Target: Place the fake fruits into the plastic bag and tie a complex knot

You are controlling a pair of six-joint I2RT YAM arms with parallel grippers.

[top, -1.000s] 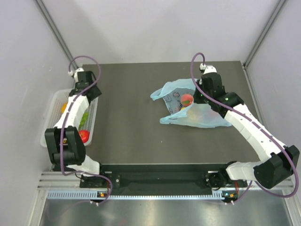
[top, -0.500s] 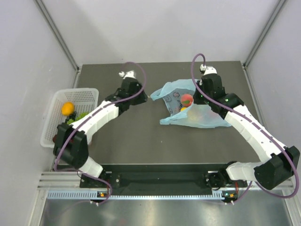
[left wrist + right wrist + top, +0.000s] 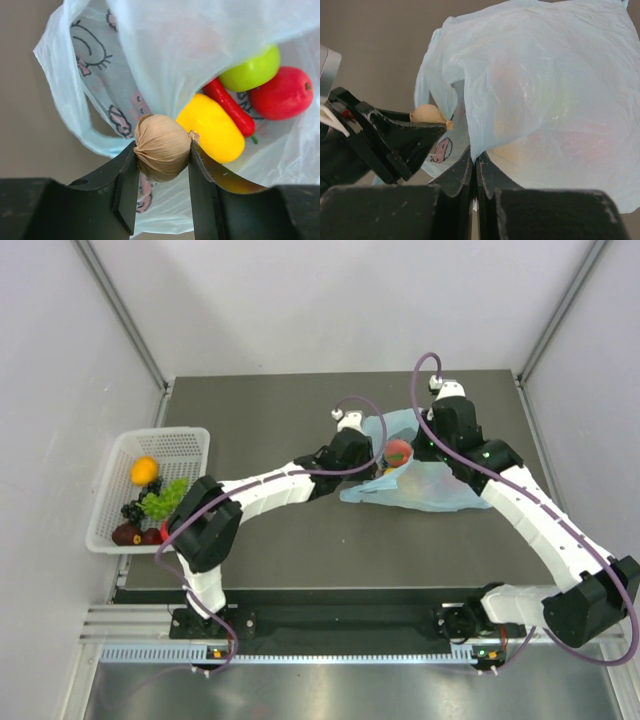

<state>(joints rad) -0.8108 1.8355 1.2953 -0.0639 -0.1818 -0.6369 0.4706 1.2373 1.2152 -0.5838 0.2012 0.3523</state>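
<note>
From above, the plastic bag point(image 3: 440, 490) lies right of centre on the table point(image 3: 260, 410), with both arms at its mouth.

Left wrist: the left gripper point(image 3: 162, 155), partly closed, clamps an onion at the bag's opening, near a yellow mango point(image 3: 212, 127) inside.

Right wrist: the right gripper point(image 3: 475, 162) is pinched tight on the bag's rim.

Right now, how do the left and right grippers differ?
The left gripper is part open, clamped on a beige onion; the right gripper is fully shut, pinching the bag edge. Left holds a round solid, right thin film. Both are at the bag mouth.
</note>
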